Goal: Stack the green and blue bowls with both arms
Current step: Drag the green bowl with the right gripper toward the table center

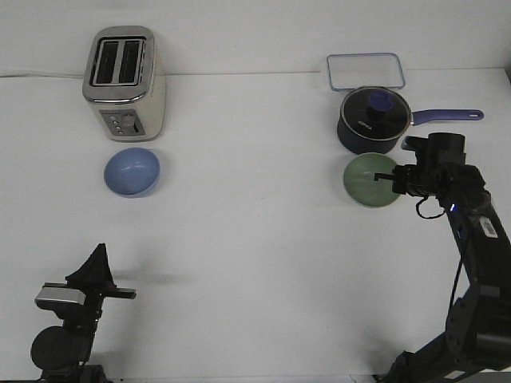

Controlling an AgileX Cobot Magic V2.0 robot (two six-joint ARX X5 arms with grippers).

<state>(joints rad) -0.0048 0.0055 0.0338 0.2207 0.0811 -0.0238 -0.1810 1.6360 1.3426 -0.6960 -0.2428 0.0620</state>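
Even, bright overhead light washes the white table nearly featureless, with soft faint shadows beside the toaster, focus slightly soft throughout

The right gripper covers the green bowl's right rim, its jaw position indiscernible. Both arm bases are cut off by the lower edge. Toaster controls are too small to read.

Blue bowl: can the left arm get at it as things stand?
Probably yes. The blue bowl sits in the open in front of the toaster, and only bare table lies between it and the left tool, which is low and well short of it.
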